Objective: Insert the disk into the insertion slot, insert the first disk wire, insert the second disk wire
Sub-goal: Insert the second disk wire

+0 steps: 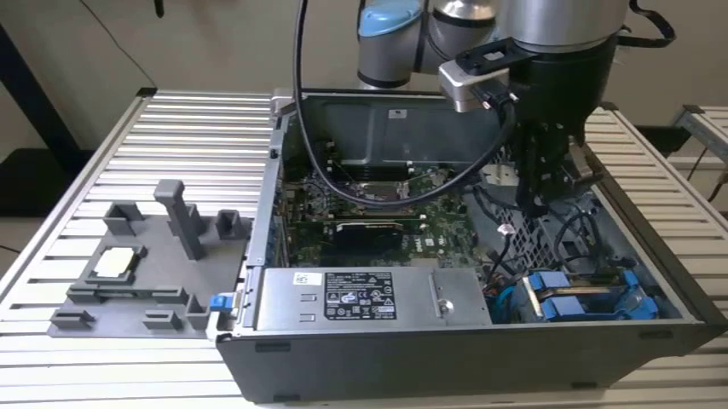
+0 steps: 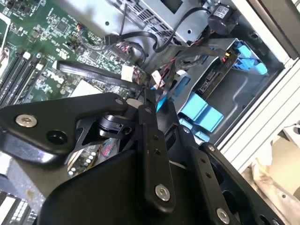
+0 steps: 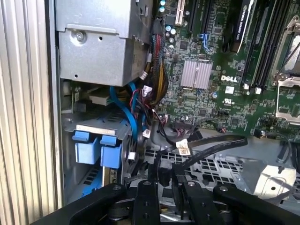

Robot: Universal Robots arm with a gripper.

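**Item 1: gripper** (image 3: pixel 165 171). Black two-fingered tool on the arm, lowered inside the open dark-grey metal computer case (image 1: pixel 455 366). It hangs over a perforated metal panel (image 3: pixel 220 173) beside the green motherboard (image 1: pixel 364 221). The jaws are narrow and, as both wrist views suggest, part open around the end of item 2.

**Item 2: disk wire** (image 3: pixel 211 147). Flat black ribbon-like cable with a small white tag near the plug end.
- Position: trails loose over the panel, with the plug end apart from the disk.
- Handling, by judgement: light, limp along its length, rigid only at the plug. It is best taken squarely by the plug body, because a grip on the ribbon would let the end droop and twist.

**Item 3: disk** (image 1: pixel 563 307). Drive in a bright blue plastic caddy.
- Position: lies in the insertion slot (image 1: pixel 632 298), the blue-railed bay of the grey cage on the exterior view's right. It appears seated.
- Handling, by judgement: rigid, comparatively heavy and shock-sensitive. The caddy frame is the safe hold.

**Item 4: grey labelled power-supply box** (image 1: pixel 364 298). Just beside the cage.

**Item 5: grey plastic fixture** (image 1: pixel 148 256). Stands on the ribbed aluminium table (image 1: pixel 170 128).
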